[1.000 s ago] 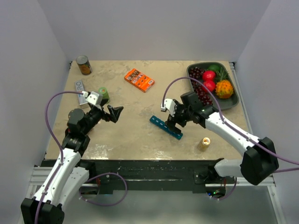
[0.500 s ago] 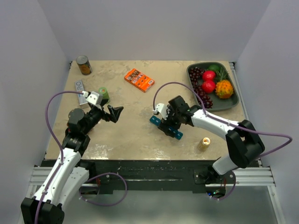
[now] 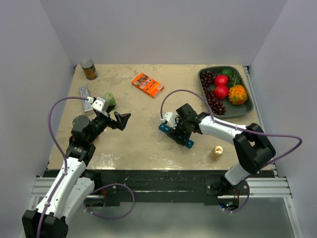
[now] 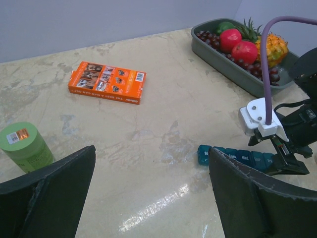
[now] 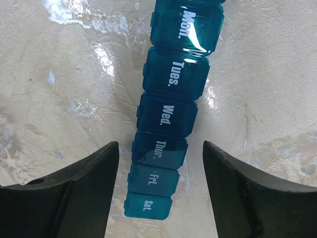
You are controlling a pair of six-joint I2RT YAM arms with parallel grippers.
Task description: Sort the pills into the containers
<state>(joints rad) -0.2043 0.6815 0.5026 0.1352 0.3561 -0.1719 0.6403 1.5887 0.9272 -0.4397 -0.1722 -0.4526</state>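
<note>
The teal-blue pill organizer (image 3: 189,143) lies slantwise on the table right of centre. In the right wrist view the pill organizer (image 5: 171,114) shows its day-labelled lids, all shut. My right gripper (image 3: 179,132) is open and hangs low over its middle. In its own view the right gripper (image 5: 161,148) has one jaw on each side of the Thur. and Fri. compartments, touching nothing. My left gripper (image 3: 122,119) is open and empty above the table's left half, and the left wrist view shows this gripper (image 4: 152,148) facing the organizer (image 4: 233,156). No pills are visible.
A small amber-gold can (image 3: 216,152) stands near the front right. A green cylinder (image 3: 109,100) is by the left gripper. An orange box (image 3: 147,85) lies at the back centre, a can (image 3: 89,69) at the back left. A grey fruit tray (image 3: 248,107) is at the back right.
My right gripper has settled lower over the organizer's middle. The organizer and the left arm have not moved.
</note>
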